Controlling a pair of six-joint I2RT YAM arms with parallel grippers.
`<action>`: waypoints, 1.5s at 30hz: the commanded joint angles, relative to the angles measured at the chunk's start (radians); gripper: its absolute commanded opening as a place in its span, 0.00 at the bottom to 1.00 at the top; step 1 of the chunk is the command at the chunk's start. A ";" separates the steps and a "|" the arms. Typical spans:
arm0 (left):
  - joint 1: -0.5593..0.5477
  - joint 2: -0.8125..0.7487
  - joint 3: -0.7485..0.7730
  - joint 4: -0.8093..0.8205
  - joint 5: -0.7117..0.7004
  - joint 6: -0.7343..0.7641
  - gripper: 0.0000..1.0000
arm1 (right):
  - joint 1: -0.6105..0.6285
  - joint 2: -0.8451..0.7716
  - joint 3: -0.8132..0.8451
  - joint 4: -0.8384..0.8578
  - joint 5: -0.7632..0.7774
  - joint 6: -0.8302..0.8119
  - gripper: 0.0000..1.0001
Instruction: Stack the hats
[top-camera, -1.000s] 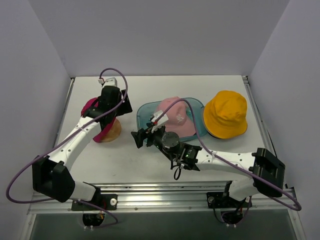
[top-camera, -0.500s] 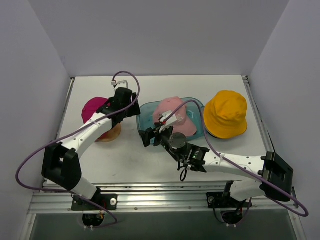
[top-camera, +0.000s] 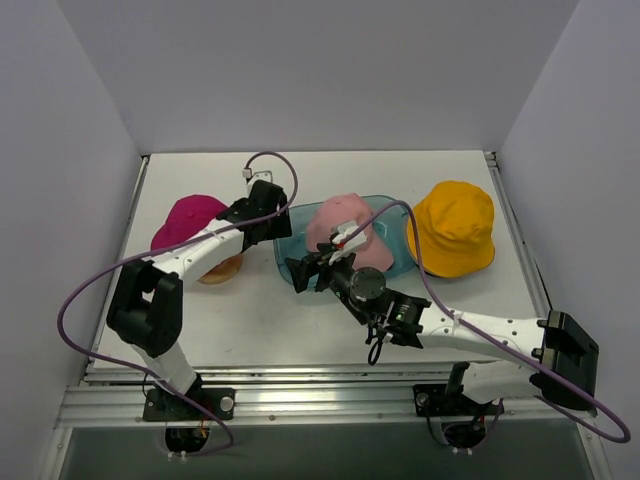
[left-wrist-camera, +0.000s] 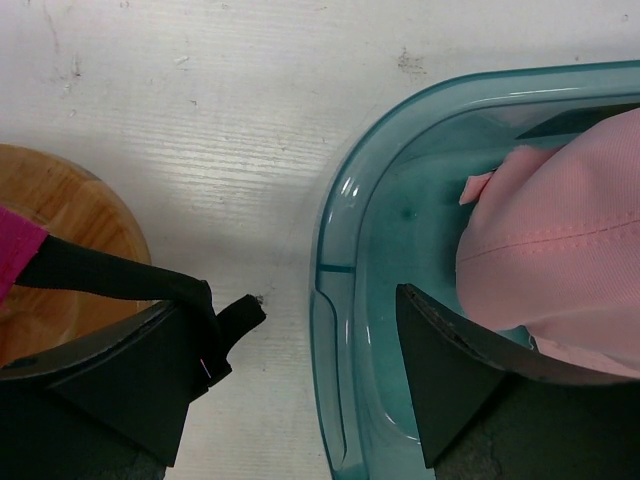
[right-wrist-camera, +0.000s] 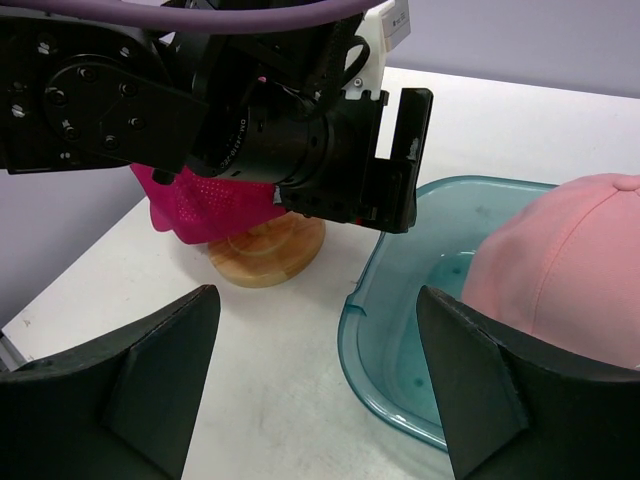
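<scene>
1. We see a white table (top-camera: 250, 315) with two arms reaching in from its near edge.
2. A magenta cloth baseball cap (top-camera: 188, 218) sits draped over a round-topped wooden stand with a disc base (top-camera: 224, 268) at the left of the table. In the right wrist view the hat covers the top of the stand, and only the base shows below it.
3. A pale pink cloth baseball cap (top-camera: 335, 222) lies inside a translucent teal oval plastic tray (top-camera: 396, 262) at the centre of the table. Its crown faces upward.
4. A yellow-orange cloth bucket hat (top-camera: 452, 228) rests crown up on the table just right of the tray, and it overlaps the tray's right rim in the overhead view.
5. The left gripper (left-wrist-camera: 325, 305) hangs over the left rim of the tray with its jaws spread wide and nothing between them. One finger stands outside the rim, beside the stand base. The other stands inside the tray, next to the pink hat. We cannot tell whether that finger touches the cloth.
6. The right gripper (right-wrist-camera: 315, 295) hovers above the table at the near left edge of the tray. Its jaws are also wide apart and empty, and it faces the left gripper and the stand.
</scene>
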 joint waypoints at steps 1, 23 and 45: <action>-0.012 0.021 0.051 0.061 -0.005 0.007 0.83 | -0.007 -0.022 -0.003 0.027 0.038 0.002 0.75; -0.029 0.081 0.054 0.086 -0.013 0.012 0.84 | -0.007 -0.055 -0.022 0.015 0.056 0.002 0.75; -0.067 0.053 0.189 -0.091 -0.068 0.044 0.94 | -0.005 -0.049 -0.014 0.015 0.056 -0.003 0.75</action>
